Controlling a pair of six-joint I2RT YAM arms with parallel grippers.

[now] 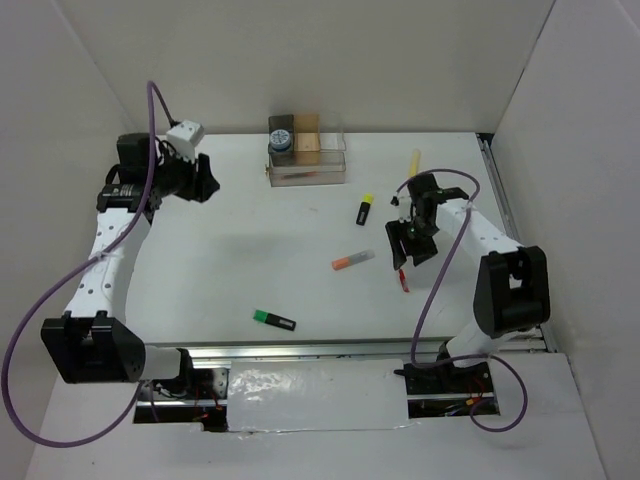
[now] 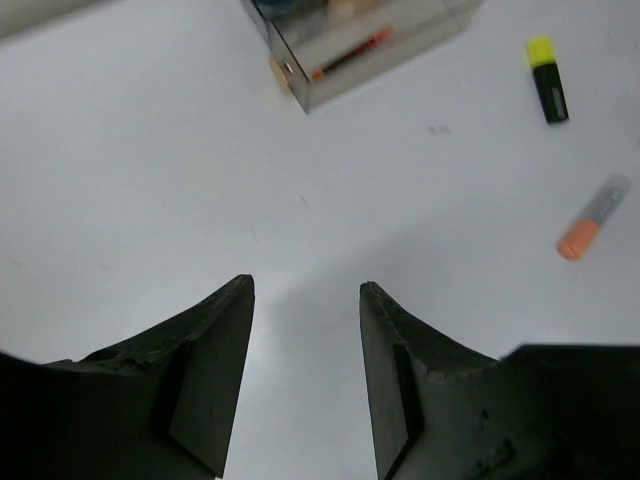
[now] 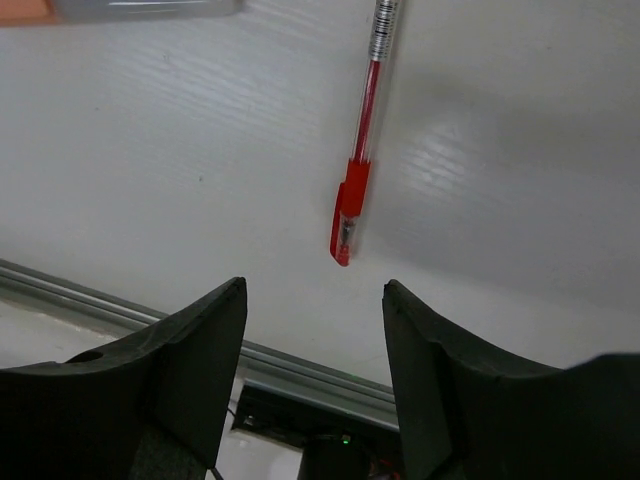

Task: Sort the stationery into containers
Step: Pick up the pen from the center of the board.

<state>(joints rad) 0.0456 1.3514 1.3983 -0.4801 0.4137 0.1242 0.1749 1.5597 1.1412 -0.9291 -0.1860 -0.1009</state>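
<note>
On the far side of the white table (image 1: 200, 270) stood the clear organiser (image 1: 320, 168), with a round tin (image 1: 281, 139) at its rear left corner and something thin and red lying in its low front tray. Four loose items lay on the table in front of it, all well apart from each other: a black highlighter with a yellow end (image 1: 364, 209), an orange marker (image 1: 353, 261), a black highlighter with a green end (image 1: 273, 319) near the front edge, and a red pen (image 1: 404, 279). A pale yellow stick (image 1: 414, 160) lay further back on the right side. The left gripper (image 1: 205, 180) was to the left of the organiser, over bare table; in its wrist view its jaws stood apart with nothing between them – only the white surface was seen in the gap. The right gripper (image 1: 410, 248) was to the right of the orange marker, above the red pen. In the right wrist view its jaws were also apart and empty – the pen lay flat on the table just beyond the fingertips (image 3: 215, 310), not touching them.
</note>
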